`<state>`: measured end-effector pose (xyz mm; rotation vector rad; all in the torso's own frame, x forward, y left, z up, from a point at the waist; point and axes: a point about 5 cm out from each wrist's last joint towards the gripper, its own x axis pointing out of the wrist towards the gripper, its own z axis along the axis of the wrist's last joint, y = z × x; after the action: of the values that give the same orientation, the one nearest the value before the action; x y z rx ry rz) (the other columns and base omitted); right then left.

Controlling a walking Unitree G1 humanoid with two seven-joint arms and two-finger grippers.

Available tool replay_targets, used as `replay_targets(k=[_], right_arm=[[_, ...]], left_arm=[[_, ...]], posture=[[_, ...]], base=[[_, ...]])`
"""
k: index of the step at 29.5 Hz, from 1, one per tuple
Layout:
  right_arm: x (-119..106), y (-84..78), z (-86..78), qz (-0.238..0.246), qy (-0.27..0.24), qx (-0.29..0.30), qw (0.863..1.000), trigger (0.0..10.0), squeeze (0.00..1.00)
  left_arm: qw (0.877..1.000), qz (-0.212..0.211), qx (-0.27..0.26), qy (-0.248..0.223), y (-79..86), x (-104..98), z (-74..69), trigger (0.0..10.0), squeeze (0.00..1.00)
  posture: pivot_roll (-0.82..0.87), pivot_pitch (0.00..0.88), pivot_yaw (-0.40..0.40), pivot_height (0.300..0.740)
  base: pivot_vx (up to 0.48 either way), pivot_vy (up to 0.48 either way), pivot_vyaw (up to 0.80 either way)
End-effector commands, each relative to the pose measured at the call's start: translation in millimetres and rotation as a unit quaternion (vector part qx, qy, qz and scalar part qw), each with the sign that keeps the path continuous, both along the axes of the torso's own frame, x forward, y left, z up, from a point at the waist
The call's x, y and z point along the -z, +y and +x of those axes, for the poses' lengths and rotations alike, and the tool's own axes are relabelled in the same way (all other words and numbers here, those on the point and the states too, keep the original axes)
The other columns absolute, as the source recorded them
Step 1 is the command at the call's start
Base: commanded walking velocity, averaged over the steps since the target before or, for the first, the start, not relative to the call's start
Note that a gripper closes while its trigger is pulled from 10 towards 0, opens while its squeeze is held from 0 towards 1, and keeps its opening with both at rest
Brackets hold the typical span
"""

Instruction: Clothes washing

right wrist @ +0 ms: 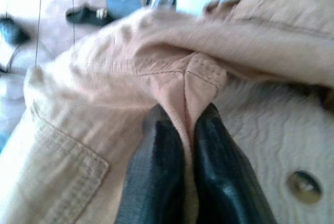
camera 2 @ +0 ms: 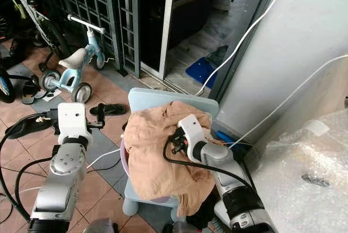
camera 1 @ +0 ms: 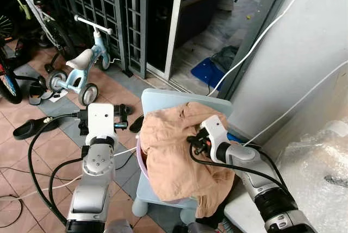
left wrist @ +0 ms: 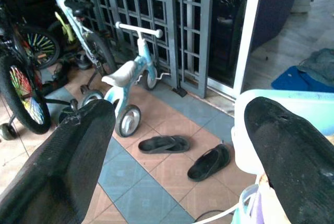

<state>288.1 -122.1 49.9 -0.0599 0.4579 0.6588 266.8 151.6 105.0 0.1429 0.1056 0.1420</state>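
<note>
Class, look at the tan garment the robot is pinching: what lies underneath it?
Under the tan garment a pink basin rim peeks out, resting on a light blue chair. The basin's contents are covered. The right gripper pinches a fold of the cloth.

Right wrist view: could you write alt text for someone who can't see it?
The right pincer has its two black fingers shut on a fold of a tan garment, beside a stitched seam and a patch pocket.
</note>
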Motion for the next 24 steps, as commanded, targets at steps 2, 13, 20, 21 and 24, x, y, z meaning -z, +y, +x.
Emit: replay_targets(k=[2, 13, 20, 21, 24], right_arm=[[-25, -5.4, 7.3, 0.049, -0.062, 0.047, 0.996, 0.0, 0.00], [-58, -11.9, 5.5, 0.094, -0.148, 0.132, 0.976, 10.0, 0.00], [-74, -16.8, 8.6, 0.097, -0.195, 0.160, 0.963, 10.0, 0.00], [-78, -16.9, 10.1, 0.095, -0.206, 0.164, 0.960, 10.0, 0.00], [-83, -16.8, 12.3, 0.092, -0.216, 0.165, 0.958, 10.0, 0.00]], left_arm=[[1.000, 0.005, 0.006, 0.002, -1.2, 2, 1.9, 10.0, 0.00], [1.000, 0.009, 0.013, 0.001, -2.5, 3, 5.9, 10.0, 0.00], [1.000, 0.010, 0.020, 0.000, -4.7, 3, 6.9, 10.0, 0.00], [1.000, 0.010, 0.021, 0.000, -4.6, 3, 7.0, 10.0, 0.00], [1.000, 0.011, 0.021, -0.001, -4.5, 3, 7.4, 10.0, 0.00]], posture=[[0.04, 0.000, -0.064, 0.740], [0.01, 0.000, -0.044, 0.740], [0.01, 0.000, -0.037, 0.740], [0.01, 0.000, -0.037, 0.740], [0.01, 0.000, -0.036, 0.740]], base=[[0.000, 0.000, 0.00], [0.000, 0.000, -0.50], [0.000, 0.000, -0.73], [0.000, 0.000, -0.76], [0.000, -0.255, -0.76]])
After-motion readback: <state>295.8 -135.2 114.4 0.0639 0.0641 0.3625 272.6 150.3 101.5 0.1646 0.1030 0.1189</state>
